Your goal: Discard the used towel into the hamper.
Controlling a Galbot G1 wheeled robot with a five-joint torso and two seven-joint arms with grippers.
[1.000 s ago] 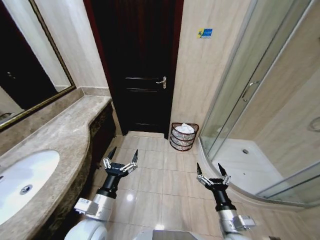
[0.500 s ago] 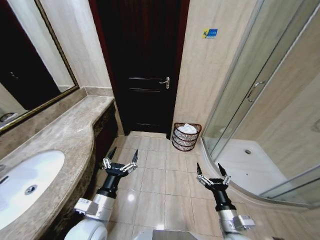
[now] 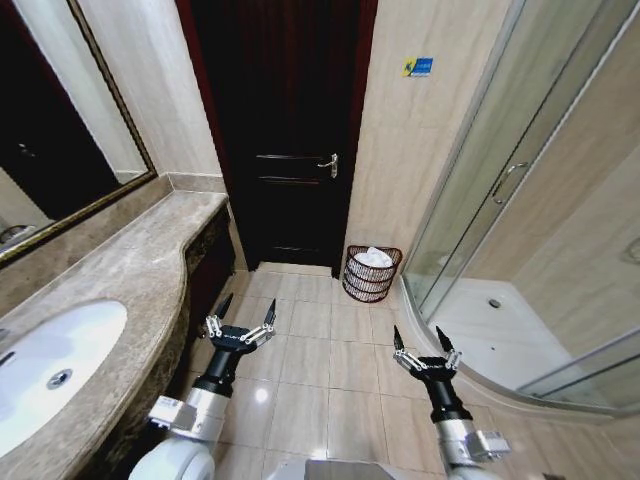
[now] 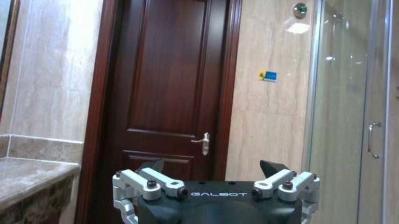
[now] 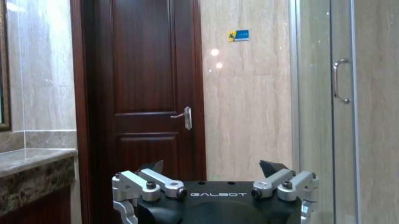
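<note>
Ahead, towel fills hamper; left gripper and right gripper spread, empty

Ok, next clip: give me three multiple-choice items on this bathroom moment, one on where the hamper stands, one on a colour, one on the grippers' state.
1. Where is the hamper?
A. On the floor against the wall between the door and the shower glass
B. On the counter beside the sink
C. Inside the shower

2. What colour is the cloth lying in the hamper?
A. Blue
B. White
C. Black

3. How are the left gripper and right gripper?
A. Both open, holding nothing
B. Left shut on a towel
C. Both shut

Answers: 1 A, the basket sits on the tiles right of the door frame. 2 B, a white bundle shows above the rim. 3 A, both pairs of fingers are spread over bare floor.
</note>
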